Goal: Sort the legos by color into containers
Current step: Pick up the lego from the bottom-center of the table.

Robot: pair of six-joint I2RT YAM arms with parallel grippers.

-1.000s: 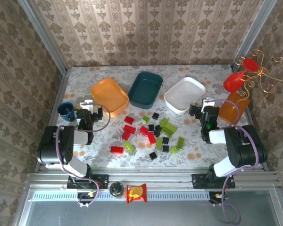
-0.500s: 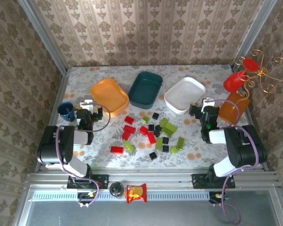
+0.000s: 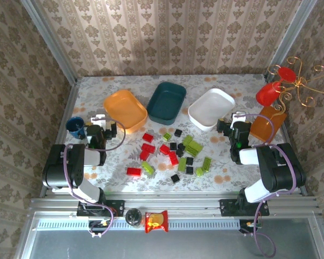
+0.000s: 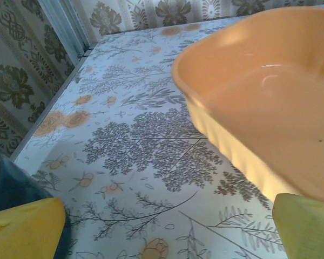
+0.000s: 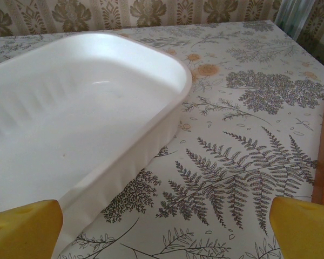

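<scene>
Legos [image 3: 173, 154]: where are they logged, and how are the containers aligned?
Scattered mid-table [image 3: 89, 91], on the near side of the bins; none is held. Orange bin [image 3: 125, 109]: long axis set far-left to near-right. Teal bin [image 3: 166, 101] and white bin [image 3: 211, 108]: far-right to near-left.
Grippers, and changes since a second ago?
Left gripper [image 3: 103, 123] and right gripper [image 3: 232, 123] are spread wide, nothing gripped. No movement is recorded.

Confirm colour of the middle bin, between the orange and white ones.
Dark teal. The middle bin shows best in the top external view.
</scene>
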